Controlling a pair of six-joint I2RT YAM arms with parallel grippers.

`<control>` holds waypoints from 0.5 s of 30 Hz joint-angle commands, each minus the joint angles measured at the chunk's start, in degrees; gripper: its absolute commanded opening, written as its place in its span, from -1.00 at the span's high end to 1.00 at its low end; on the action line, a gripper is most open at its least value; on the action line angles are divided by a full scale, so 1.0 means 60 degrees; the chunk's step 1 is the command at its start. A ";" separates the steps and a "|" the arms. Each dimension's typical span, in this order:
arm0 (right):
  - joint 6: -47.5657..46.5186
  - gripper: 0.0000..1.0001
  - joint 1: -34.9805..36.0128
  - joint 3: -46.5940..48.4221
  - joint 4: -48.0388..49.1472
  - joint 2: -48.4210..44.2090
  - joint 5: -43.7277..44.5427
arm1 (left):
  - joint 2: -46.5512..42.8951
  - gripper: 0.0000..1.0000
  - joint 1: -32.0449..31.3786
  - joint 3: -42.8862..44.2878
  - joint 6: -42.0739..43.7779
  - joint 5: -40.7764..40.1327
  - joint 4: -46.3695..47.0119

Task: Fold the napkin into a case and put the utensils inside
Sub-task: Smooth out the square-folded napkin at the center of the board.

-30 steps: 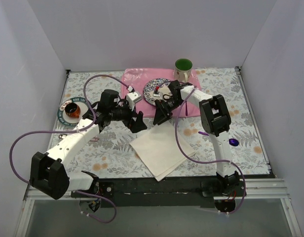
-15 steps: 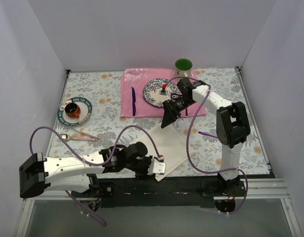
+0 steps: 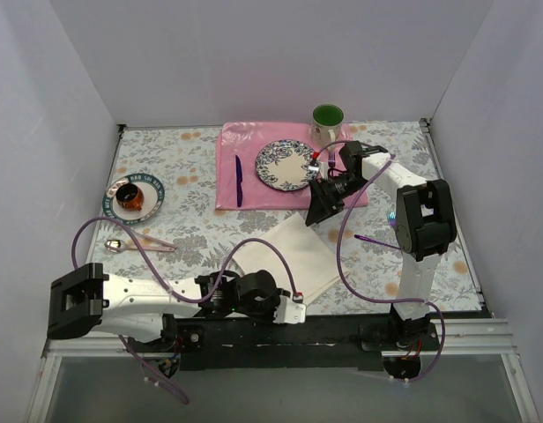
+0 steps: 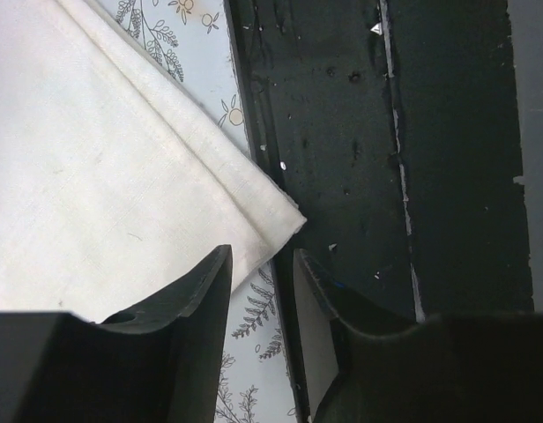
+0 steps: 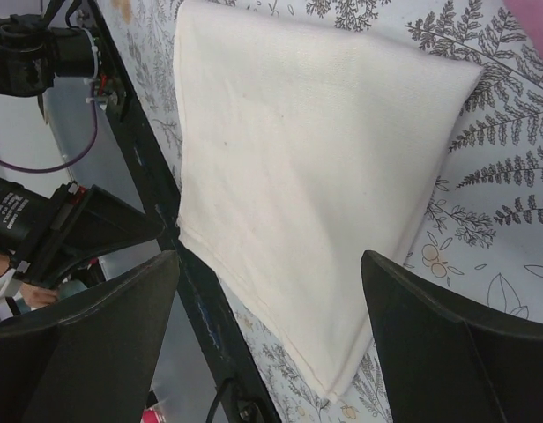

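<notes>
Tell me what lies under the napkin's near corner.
The napkin lies on the fern-print table cover; its corner tip overhangs the black front rail. Anything else beneath the cloth is hidden.

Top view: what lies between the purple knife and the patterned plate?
Only bare pink placemat; knife and plate lie apart on it, in the top view.

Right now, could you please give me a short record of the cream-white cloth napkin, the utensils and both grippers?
napkin: cream-white cloth napkin, folded flat, its near corner reaching onto the black front rail
left gripper: left gripper low at that near corner, jaws narrowly apart; whether it grips the cloth is unclear
right gripper: right gripper open wide above the napkin's far side, holding nothing
utensils: none in the napkin; a shiny spoon lies far to the left on the flower-patterned table
</notes>
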 commanded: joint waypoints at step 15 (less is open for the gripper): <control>0.0192 -0.87 -0.0115 0.0110 0.0213 -0.0122 -0.0194 | 0.0685 0.36 -0.0162 -0.0335 -0.0012 -0.0624 0.1010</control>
